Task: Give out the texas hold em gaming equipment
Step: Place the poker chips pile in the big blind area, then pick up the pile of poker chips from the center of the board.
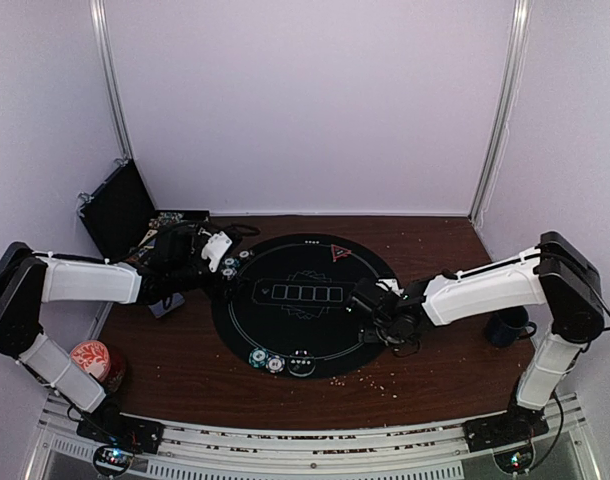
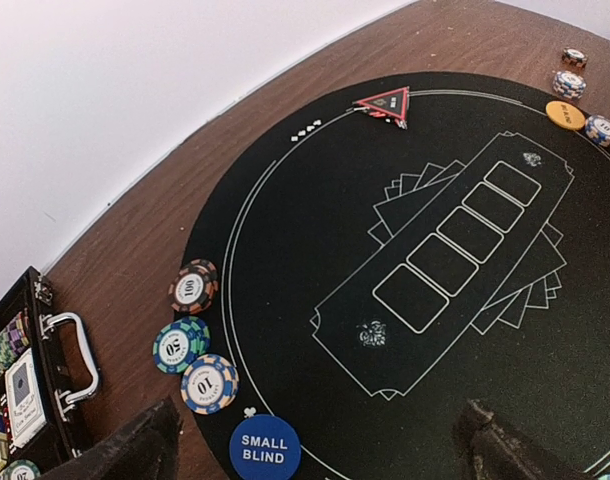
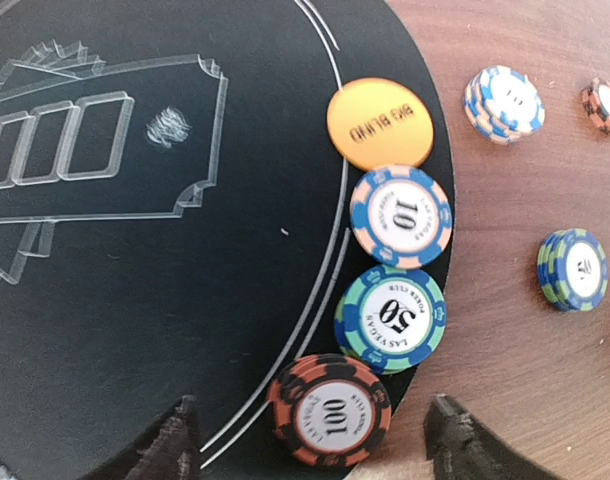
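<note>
A black round mat [image 1: 305, 330] lies mid-table with a red triangle marker [image 1: 338, 252] at its far edge. In the left wrist view, chip stacks marked 100 [image 2: 194, 286], 50 [image 2: 179, 345] and 10 [image 2: 209, 383] line the mat's left rim beside a blue SMALL BLIND button [image 2: 264, 447]. My left gripper [image 2: 320, 455] hovers open above them, holding nothing. At the mat's right rim an orange BIG BLIND button [image 3: 380, 122] and stacks marked 10 [image 3: 401, 216], 50 [image 3: 390, 318] and 100 [image 3: 330, 410] lie in a row. My right gripper [image 3: 313, 440] is open, its fingers either side of the 100 stack without touching it.
An open black case [image 1: 120, 210] with cards and chips stands at the back left. A dark mug [image 1: 507, 325] sits at the right and a red-topped can [image 1: 93, 358] at the near left. Loose chip stacks [image 3: 503, 102] [image 3: 573, 268] rest on the wood right of the mat. More chips [image 1: 265, 358] lie at the mat's near edge.
</note>
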Robot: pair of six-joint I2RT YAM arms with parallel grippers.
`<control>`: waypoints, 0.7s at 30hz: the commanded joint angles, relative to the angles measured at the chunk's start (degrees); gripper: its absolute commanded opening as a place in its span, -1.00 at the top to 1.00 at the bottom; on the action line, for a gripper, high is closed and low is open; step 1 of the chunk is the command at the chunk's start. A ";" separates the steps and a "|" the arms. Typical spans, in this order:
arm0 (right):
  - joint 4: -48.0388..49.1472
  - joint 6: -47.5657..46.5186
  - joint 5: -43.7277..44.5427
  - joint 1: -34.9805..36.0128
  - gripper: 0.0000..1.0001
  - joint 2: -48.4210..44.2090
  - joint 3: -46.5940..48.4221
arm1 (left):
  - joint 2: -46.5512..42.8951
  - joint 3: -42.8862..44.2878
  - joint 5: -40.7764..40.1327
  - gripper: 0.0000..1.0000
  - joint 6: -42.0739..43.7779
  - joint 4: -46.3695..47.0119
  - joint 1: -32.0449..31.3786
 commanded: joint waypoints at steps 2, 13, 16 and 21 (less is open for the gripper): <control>-1.40 -2.62 1.47 0.08 -0.73 -6.15 2.54 | 0.56 1.63 -0.18 -0.96 -0.36 1.88 0.36; -5.71 -8.56 0.35 -13.89 -1.00 -12.24 4.43 | 0.24 1.54 -0.27 -0.96 -0.36 1.88 0.40; -4.33 -11.47 -1.41 -21.61 -1.00 -12.21 3.65 | 0.38 1.54 -0.22 -0.96 -0.36 1.96 0.37; -0.99 -14.57 -5.14 -32.34 -0.99 -10.30 2.31 | 0.56 1.63 -0.18 -0.96 -0.27 1.91 0.37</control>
